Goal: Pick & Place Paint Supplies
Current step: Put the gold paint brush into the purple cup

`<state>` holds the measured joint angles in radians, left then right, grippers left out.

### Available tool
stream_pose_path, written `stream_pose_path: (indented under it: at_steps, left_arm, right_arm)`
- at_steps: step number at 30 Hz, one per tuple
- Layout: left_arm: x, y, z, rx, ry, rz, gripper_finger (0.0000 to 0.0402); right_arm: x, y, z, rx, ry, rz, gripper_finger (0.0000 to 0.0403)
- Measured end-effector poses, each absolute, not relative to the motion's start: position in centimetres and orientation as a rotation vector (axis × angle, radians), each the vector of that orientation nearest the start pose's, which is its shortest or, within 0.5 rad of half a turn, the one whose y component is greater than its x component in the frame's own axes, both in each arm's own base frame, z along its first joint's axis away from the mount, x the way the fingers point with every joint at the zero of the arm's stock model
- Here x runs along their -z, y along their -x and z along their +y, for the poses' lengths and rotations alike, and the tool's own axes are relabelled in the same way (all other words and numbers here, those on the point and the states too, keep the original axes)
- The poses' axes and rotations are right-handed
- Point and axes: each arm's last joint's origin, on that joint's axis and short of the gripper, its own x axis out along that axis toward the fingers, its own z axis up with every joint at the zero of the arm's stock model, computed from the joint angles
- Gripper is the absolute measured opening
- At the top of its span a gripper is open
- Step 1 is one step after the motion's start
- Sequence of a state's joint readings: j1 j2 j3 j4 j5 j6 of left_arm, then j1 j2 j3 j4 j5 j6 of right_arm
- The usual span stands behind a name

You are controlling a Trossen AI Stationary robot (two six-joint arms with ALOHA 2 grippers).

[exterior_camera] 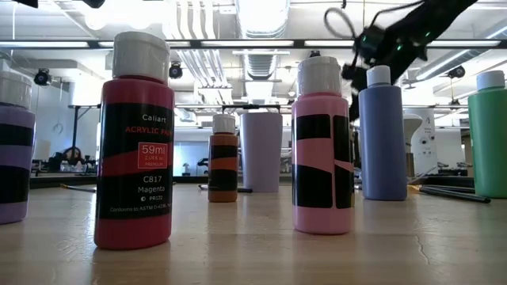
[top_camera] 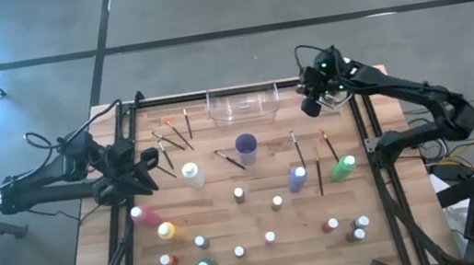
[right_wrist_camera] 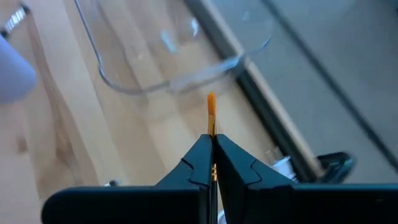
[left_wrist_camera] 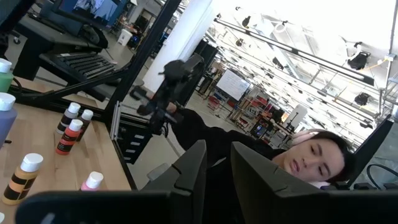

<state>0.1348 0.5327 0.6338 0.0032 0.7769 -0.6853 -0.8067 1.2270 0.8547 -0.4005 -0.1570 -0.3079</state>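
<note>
A: We've got the paintbrush (right_wrist_camera: 211,115) pinched tight in the right gripper (top_camera: 313,108) fingers, upper right, beside the clear tray (top_camera: 242,104).

B: And our left gripper (top_camera: 144,164), mid-left over the table (top_camera: 280,238), shows fingers slightly apart, nothing held.

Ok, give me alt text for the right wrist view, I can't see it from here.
The right gripper is shut on a thin paintbrush, whose orange bristle tip sticks out past the fingertips. Beyond it on the wooden table sits a clear plastic bin, near the table's dark edge rail.
</note>
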Motion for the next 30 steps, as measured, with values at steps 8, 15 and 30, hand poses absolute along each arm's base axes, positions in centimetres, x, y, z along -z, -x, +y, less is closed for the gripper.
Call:
stream_pose_path:
  at_steps: [8, 15, 30]
  left_arm:
    - [-33.1, -12.0, -0.4, 0.647, 0.614, 0.128, 0.0081]
    - [-33.1, -12.0, -0.4, 0.647, 0.614, 0.128, 0.0081]
    - [-33.1, -12.0, -0.4, 0.647, 0.614, 0.128, 0.0081]
  right_arm:
    - [-30.0, -17.1, -15.2, 0.512, 0.041, 0.491, 0.0008]
    - [-33.0, -17.5, -13.2, 0.408, 0.09, 0.247, 0.0008]
    - [-34.9, -22.2, -8.4, 0.062, 0.176, -0.047, 0.0008]
